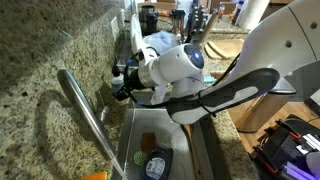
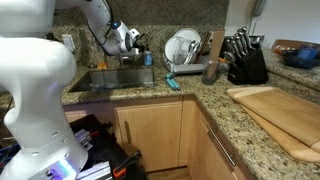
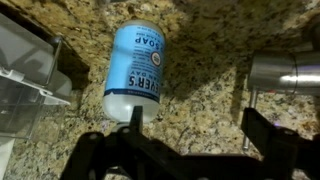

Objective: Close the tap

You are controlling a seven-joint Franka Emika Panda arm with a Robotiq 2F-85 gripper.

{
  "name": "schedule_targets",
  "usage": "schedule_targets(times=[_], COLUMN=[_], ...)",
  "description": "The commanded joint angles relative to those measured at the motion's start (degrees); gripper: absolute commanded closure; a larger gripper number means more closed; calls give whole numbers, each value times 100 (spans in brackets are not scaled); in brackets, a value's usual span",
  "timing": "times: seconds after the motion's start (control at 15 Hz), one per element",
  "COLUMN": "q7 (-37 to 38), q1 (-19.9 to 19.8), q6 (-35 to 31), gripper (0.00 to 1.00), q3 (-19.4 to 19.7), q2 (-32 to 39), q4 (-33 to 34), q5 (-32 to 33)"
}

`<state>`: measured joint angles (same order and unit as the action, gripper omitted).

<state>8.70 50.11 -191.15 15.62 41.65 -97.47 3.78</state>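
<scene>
The tap's long silver spout (image 1: 85,110) arches over the sink in an exterior view. In the wrist view its brushed metal body (image 3: 290,70) is at the right edge, with a thin metal lever (image 3: 250,112) hanging below it. My gripper (image 3: 200,140) is open, its dark fingers spread over the granite wall. The lever lies just inside the right finger, and I cannot tell if they touch. A blue-labelled soap bottle (image 3: 135,60) is above the left finger. In both exterior views the gripper (image 1: 122,82) (image 2: 135,42) is at the backsplash behind the sink.
The sink (image 1: 135,125) holds a few small items. A clear plastic container (image 3: 25,75) is at the left of the wrist view. A dish rack with plates (image 2: 183,50), a knife block (image 2: 243,60) and a wooden cutting board (image 2: 280,110) stand on the counter.
</scene>
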Motion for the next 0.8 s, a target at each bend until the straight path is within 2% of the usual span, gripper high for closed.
schedule_targets(times=[0.0, 0.07, 0.13, 0.2, 0.27, 0.33, 0.4, 0.53, 0.67, 0.73], q7=[-268, -230, 317, 231, -174, -280, -435, -531, -691, -697], q1=[-424, -867, -1102, -1467, -1711, -1742, -1769, -1418, -1004, -883], q6=[-113, -229, -363, -482, -614, -724, -806, -710, -676, -632], gripper=[0, 0, 0, 0, 0, 0, 0, 0, 0, 0], q3=[-603, -1209, -1562, -2025, -2403, -2457, -2497, -1939, -1274, -1059], q2=[41, 108, 203, 379, 569, 697, 799, 814, 684, 595], q4=[41, 120, 146, 295, 448, 567, 661, 818, 739, 671], q5=[-187, -135, 338, 430, 188, 236, 239, 242, -32, -81])
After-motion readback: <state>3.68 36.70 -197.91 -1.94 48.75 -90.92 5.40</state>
